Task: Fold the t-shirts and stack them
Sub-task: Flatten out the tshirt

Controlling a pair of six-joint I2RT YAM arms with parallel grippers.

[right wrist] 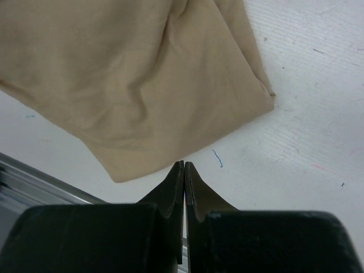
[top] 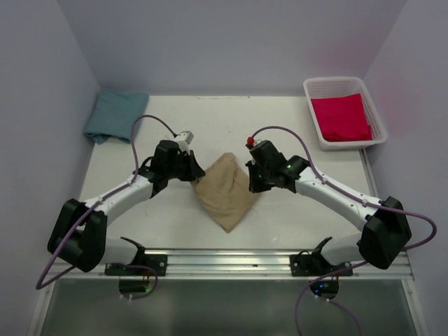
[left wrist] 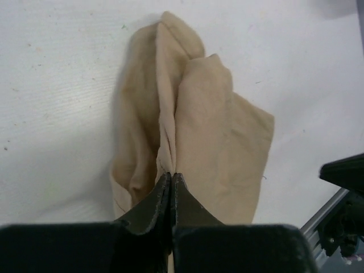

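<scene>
The tan t-shirt [top: 225, 190] lies folded in a rough diamond on the table's middle, between both arms. My left gripper [top: 195, 176] is at its left edge; in the left wrist view the gripper [left wrist: 171, 174] is shut with a gathered ridge of the tan shirt [left wrist: 210, 131] pinched at its tips. My right gripper [top: 250, 179] is at the shirt's right edge; in the right wrist view it [right wrist: 183, 164] is shut, with its tips just off the hem of the tan shirt [right wrist: 142, 85] and no cloth between them. The teal-blue t-shirt [top: 115, 116] lies folded at the back left. The red-pink t-shirt [top: 341, 117] lies in the basket.
A white slatted basket [top: 344, 144] stands at the back right corner. A metal rail [top: 224, 260] runs along the table's near edge and shows in the right wrist view [right wrist: 34, 182]. Grey walls close in the left, back and right sides.
</scene>
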